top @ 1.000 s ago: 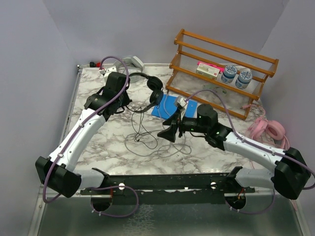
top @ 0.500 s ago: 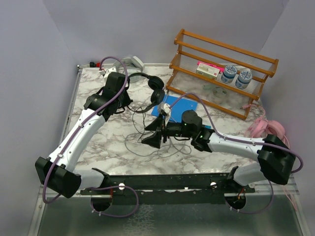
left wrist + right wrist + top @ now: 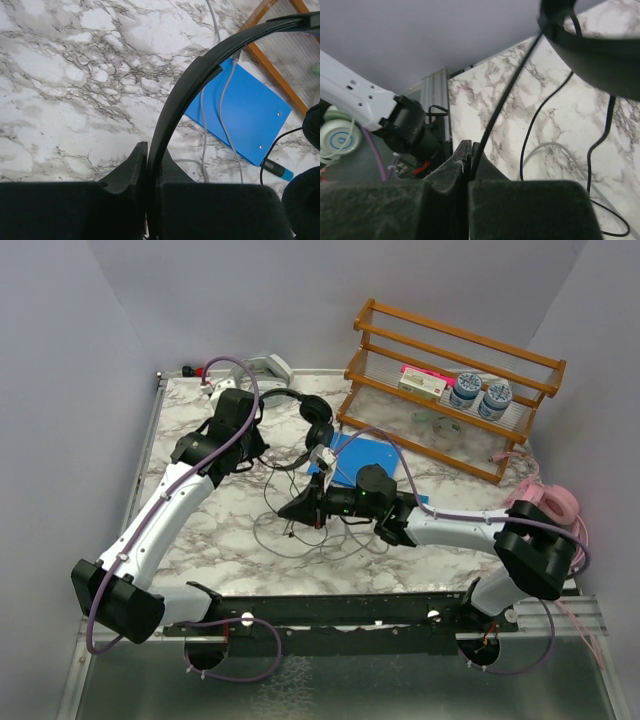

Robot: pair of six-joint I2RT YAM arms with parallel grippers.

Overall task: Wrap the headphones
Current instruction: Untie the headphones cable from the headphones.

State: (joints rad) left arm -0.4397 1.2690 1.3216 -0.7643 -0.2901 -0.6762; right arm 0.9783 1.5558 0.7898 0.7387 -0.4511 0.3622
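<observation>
1. The left tool (image 3: 152, 157) is closed narrowly on the headband (image 3: 175, 100) of the black headphones (image 3: 315, 410). It holds them over the far-left part of the bench (image 3: 235, 550).
2. The two black ear cups sit to the right of that tool, just beside the blue board (image 3: 250, 115). I cannot tell whether they rest on the marble.
3. The right tool (image 3: 470, 152) reaches leftward across the middle of the bench. Its fingers are pinched together on the thin black cable (image 3: 506, 97), which runs up to an ear cup.
4. More of that cable lies in loose loops on the marble near the right tool.
5. A grey cable (image 3: 221, 107) crosses the blue board.
6. The pink headphones (image 3: 553, 504) lie at the right edge of the bench beside the right arm's elbow, well apart from both tools.
7. A wooden rack (image 3: 450, 380) stands at the far right, behind the blue board.
</observation>
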